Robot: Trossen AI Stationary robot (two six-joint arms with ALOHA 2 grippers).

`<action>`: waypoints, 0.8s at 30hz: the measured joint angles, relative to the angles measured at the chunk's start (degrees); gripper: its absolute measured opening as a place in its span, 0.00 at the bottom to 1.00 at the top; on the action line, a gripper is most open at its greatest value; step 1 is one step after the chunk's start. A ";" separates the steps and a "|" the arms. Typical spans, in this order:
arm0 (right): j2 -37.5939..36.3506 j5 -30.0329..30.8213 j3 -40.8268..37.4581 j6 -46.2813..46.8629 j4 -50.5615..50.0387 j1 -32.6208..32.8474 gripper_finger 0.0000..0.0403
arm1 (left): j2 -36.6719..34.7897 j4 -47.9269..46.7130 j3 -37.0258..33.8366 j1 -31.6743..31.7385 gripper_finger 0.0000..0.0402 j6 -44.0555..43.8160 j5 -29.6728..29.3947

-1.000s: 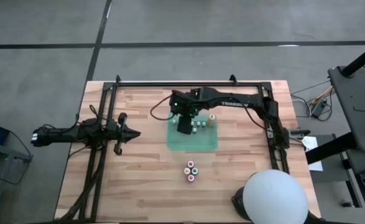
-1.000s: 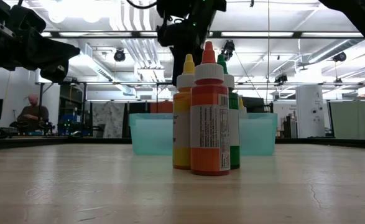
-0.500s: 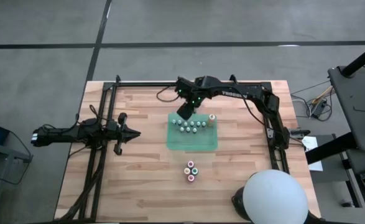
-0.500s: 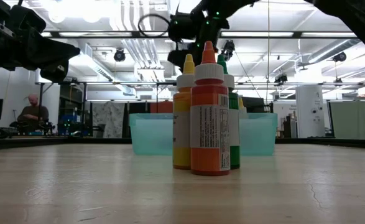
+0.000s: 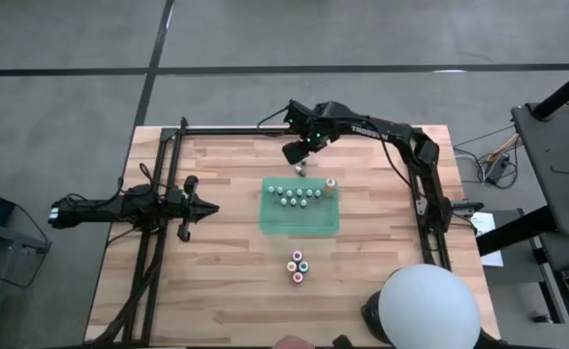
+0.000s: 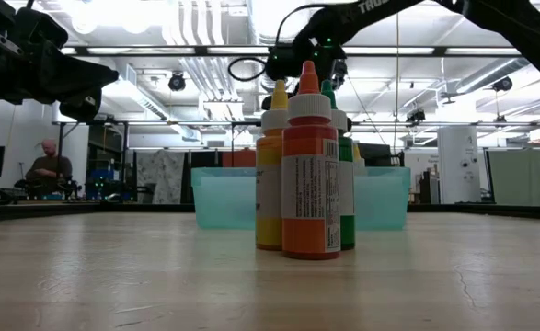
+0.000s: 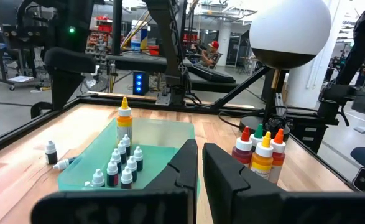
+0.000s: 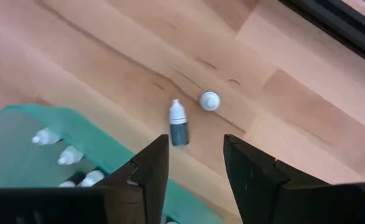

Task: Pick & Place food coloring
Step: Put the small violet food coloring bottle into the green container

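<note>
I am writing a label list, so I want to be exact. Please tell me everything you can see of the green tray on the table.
The green tray is rectangular, of translucent blue-green material that looks like plastic, with raised walls and a flat floor. It sits flat near the middle of the wooden table. Small white-capped bottles stand in it, gathered along one long side, and a taller yellow-orange bottle stands at one end of that side. The rest of its floor is bare. No tool touches it.

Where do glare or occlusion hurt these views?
Low view: ceiling lights blow out the top, and the orange bottle up front hides much of the teal tray. Right wrist view: the right gripper, open, covers the lower part; the small bottle lying on the wood shows clearly. High view: even light; a white dome masks a corner of the table.
</note>
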 joint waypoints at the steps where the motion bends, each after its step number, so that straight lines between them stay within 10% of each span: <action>1: 0.01 -0.01 -0.09 0.72 -0.31 -0.32 0.37 | 0.00 0.00 0.02 0.00 0.00 -0.02 0.00; 24: 10.35 -5.61 13.25 11.93 -4.48 -2.45 0.52 | 0.00 0.00 0.02 0.02 0.00 -0.01 0.00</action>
